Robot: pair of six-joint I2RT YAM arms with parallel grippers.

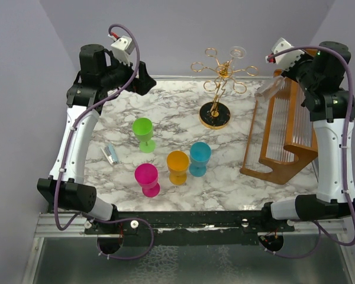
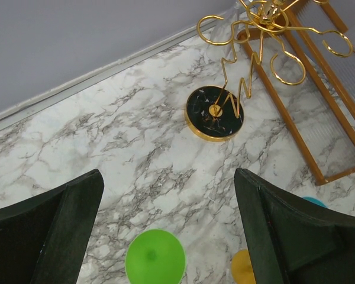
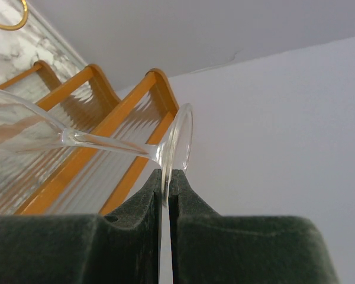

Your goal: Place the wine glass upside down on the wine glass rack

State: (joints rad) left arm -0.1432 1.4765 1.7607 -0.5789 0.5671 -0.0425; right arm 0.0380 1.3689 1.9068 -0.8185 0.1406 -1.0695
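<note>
Where the right fingers [image 3: 192, 204] press together, they pinch the edge of the glass's [image 3: 178, 139] round foot, and nothing else sits between them. From that foot the thin stem runs away to the bowl, so the glass lies almost on its side in the air rather than upright. Seen from above, the glass [image 1: 271, 87] hangs over the far right corner, above the far end of the wooden frame [image 1: 284, 139], with the bowl turned toward the rack [image 1: 216, 115]. It is near the rack's right-hand arms but clear of them and touches nothing on it. The frame's orange slats [image 3: 115, 121] and ribbed clear panels fill the background behind the stem.

The left fingers [image 2: 53, 234] stand spread wide and hold nothing. They hover high over the far left of the tabletop [image 2: 124, 148], pointing mostly forward and only slightly down. Between them the marble shows, and near the bottom edge the rim of the green cup [image 2: 155, 257]. Farther out in that view, the rack's black, gold-rimmed base [image 2: 215, 112] sits on the marble, its ringed arms spreading above.

On the tabletop's middle, well apart from both arms, stand four cups: green [image 1: 143, 131], pink [image 1: 147, 178], orange [image 1: 178, 166] and blue [image 1: 200, 157], the last two touching or nearly so.
</note>
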